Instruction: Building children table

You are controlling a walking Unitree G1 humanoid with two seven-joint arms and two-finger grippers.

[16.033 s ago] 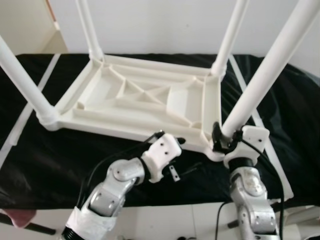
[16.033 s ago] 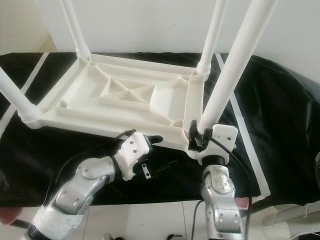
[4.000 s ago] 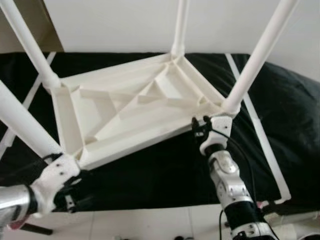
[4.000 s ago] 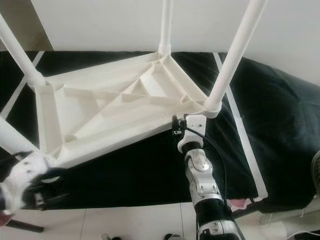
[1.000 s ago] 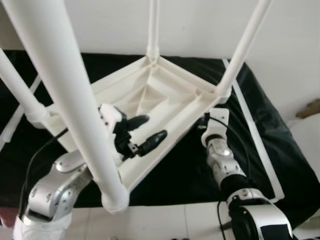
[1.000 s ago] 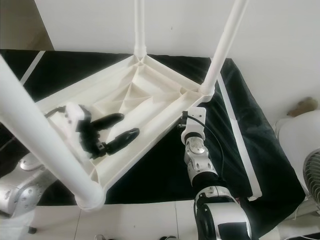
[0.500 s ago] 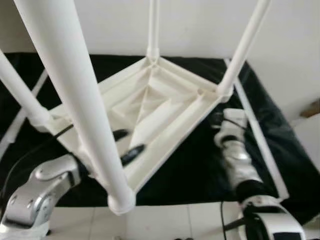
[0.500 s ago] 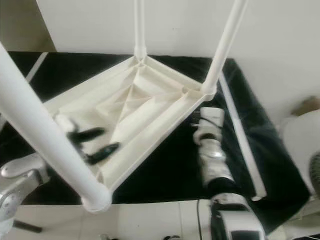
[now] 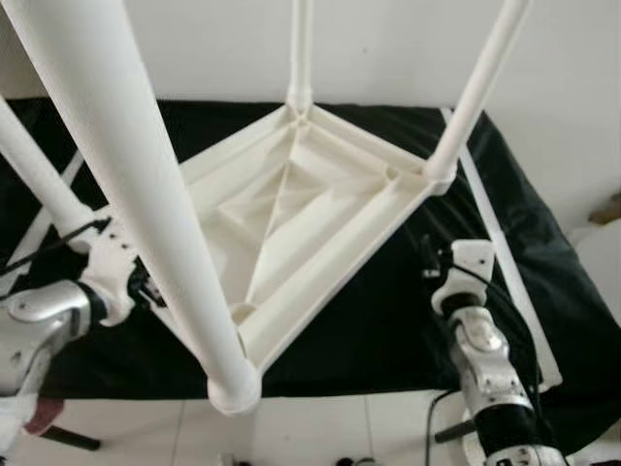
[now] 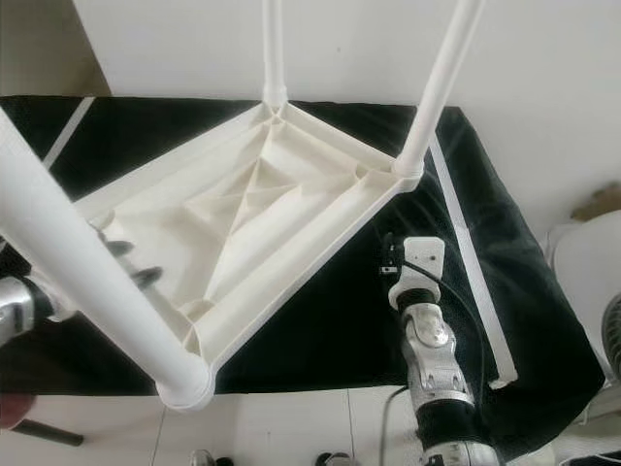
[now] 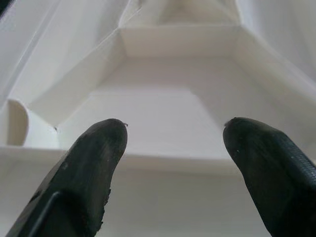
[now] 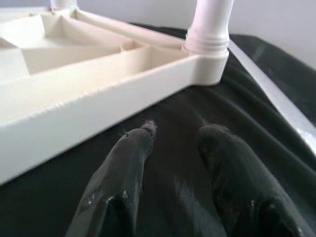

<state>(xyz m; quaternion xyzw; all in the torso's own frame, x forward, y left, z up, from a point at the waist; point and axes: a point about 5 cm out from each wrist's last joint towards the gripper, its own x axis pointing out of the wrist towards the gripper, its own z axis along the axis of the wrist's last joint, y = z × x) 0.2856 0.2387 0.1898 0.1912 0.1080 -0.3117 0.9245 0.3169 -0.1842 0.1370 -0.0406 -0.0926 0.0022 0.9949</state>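
Note:
A white plastic children's table [image 9: 320, 223] lies upside down on a black cloth [image 9: 388, 320], with its legs pointing up. The near leg [image 9: 126, 175] crosses the front of the view. My left gripper [image 10: 131, 262] is at the table's left rim, partly behind that leg. In the left wrist view it [image 11: 173, 133] stands open, facing the ribbed underside with nothing between its fingers. My right gripper [image 10: 388, 257] hovers over the cloth just in front of the right corner leg [image 12: 210, 24]. Its fingers [image 12: 133, 148] are slightly apart, open and clear of the rim.
The cloth covers a low platform edged by white tape strips [image 9: 505, 262]. White floor tiles [image 9: 320, 432] run along the front. A white wall stands behind. A pale rounded object [image 10: 582, 272] sits at the far right.
My left gripper has drawn back to the left, out from over the table's underside to its rim. My right gripper has backed away from the right corner toward me.

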